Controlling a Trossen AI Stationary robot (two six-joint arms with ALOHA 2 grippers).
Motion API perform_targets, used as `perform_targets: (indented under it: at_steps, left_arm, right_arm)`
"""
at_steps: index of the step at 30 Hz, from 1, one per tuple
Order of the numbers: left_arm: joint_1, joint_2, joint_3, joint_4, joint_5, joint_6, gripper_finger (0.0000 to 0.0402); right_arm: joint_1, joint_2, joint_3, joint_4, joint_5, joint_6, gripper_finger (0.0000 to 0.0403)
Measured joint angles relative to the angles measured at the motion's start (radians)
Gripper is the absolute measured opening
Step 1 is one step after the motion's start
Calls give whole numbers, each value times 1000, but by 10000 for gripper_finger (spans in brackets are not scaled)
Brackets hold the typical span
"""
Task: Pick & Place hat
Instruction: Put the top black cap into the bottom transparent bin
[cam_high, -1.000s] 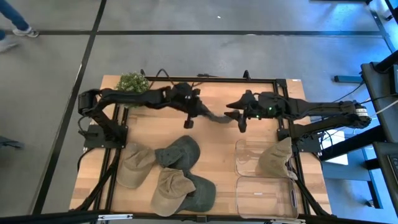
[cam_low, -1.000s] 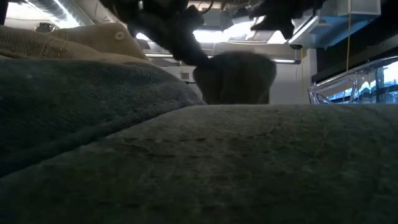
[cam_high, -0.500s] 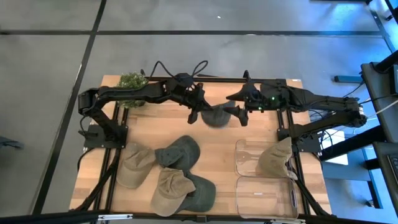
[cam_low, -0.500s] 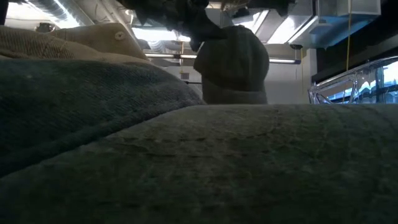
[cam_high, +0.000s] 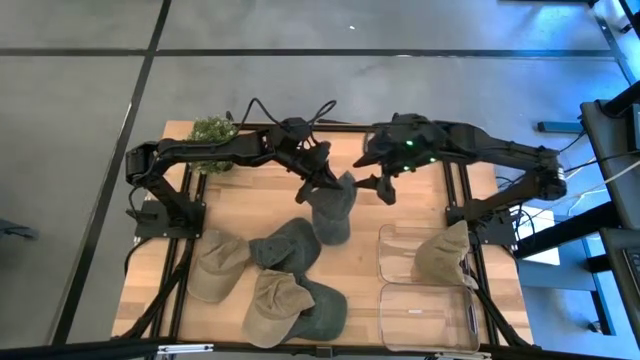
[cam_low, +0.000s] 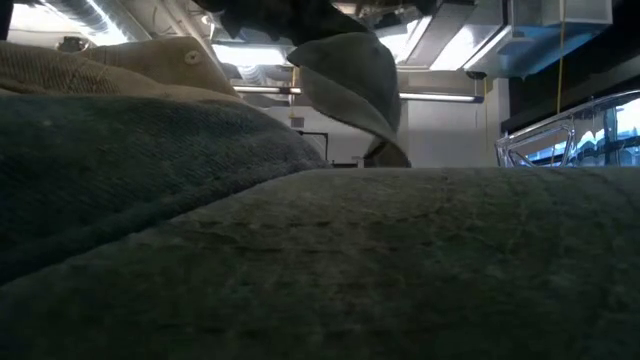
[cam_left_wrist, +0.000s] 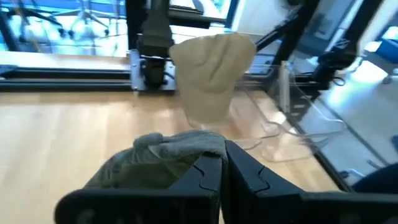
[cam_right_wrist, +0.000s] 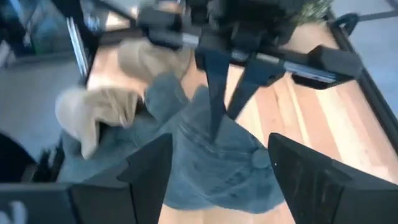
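While the grey-green hat (cam_high: 331, 207) hangs above the middle of the table (cam_high: 250, 205), the relation that matters is that it droops from the left gripper (cam_high: 322, 181), with its long axis running from that pinch toward the near edge, and the right gripper (cam_high: 383, 187) just beside it on its right. In the left wrist view the left gripper (cam_left_wrist: 224, 180) has its two fingers pressed together on a fold of the hat (cam_left_wrist: 163, 163), so it is clenched on the cloth. The right gripper (cam_right_wrist: 217, 165) in its own wrist view has its fingers spread wide, with the hat (cam_right_wrist: 214, 158) in front of them and nothing between them. Both arms reach in from the left and right sides and meet over the centre, the left arm stretched long and low, the right one bent at the elbow and angled toward the hat. The clear bins (cam_high: 425, 290) stand at the right of the table, one with a tan hat (cam_high: 443, 253) draped on it, so the right arm is the nearer one for a drop there, and a hand-over looks likely. Four more hats (cam_high: 270, 275) lie in a loose pile at the near left.
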Motion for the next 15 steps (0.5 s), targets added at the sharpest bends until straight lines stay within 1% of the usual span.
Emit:
perform_targets:
  at_steps: [3, 6, 10, 12, 15]
  left_arm:
    - [0, 0, 0, 1, 95, -16, 3]
    - [0, 0, 0, 1, 194, -26, 4]
    - [0, 0, 0, 2, 302, -26, 3]
    - [0, 0, 0, 1, 327, -27, 3]
    - [0, 0, 0, 1, 332, -26, 4]
  right_arm:
    - [-10, 65, 58, -33, -49, -73, 254]
    - [-17, 122, 90, -40, -119, -120, 248]
    - [-37, 165, 98, -53, -139, -144, 244]
    - [-55, 179, 98, -72, -167, -145, 243]
    - [-81, 192, 98, -78, -300, -132, 243]
